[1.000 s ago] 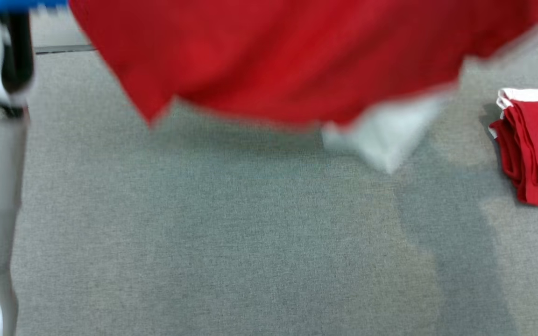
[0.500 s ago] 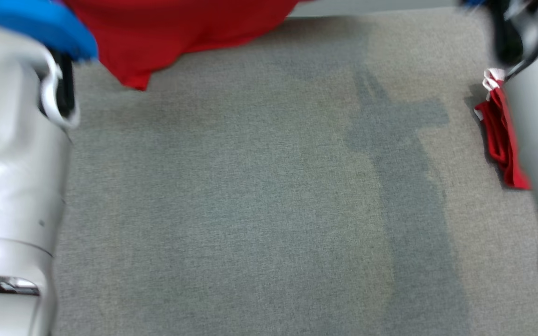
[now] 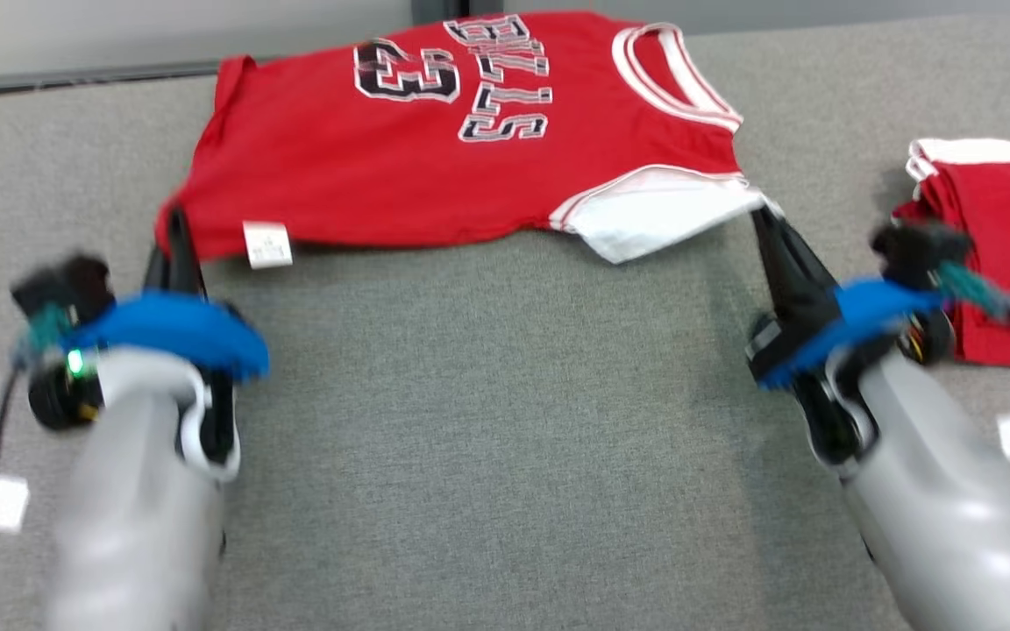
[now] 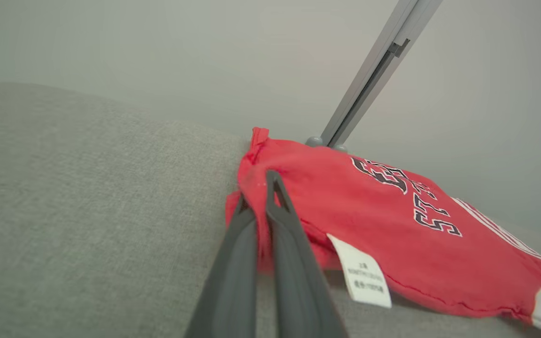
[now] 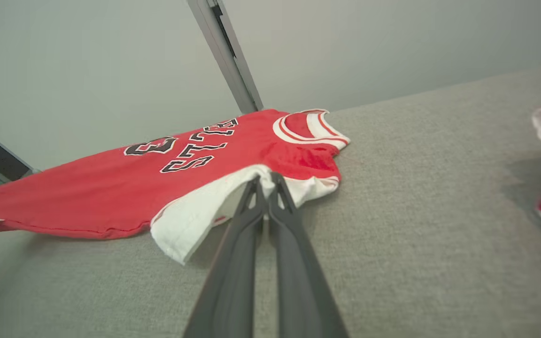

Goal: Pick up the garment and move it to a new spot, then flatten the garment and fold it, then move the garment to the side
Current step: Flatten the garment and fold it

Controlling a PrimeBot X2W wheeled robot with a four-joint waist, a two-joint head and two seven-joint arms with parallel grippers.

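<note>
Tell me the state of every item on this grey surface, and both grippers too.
red jersey, spread out, lettering facing up.
care label, sticking out from the near hem.
folded red garments, stacked on the robot's right, untouched.
left gripper, shut on the jersey's hem corner.
right gripper, shut on the jersey's white sleeve edge.

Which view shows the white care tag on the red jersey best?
The left wrist view: the care tag is close and large, sticking out at the jersey hem, its print lines visible though unreadable. The head view shows it as a small white square with faint print; the right wrist view has it tiny at the left edge.
</note>
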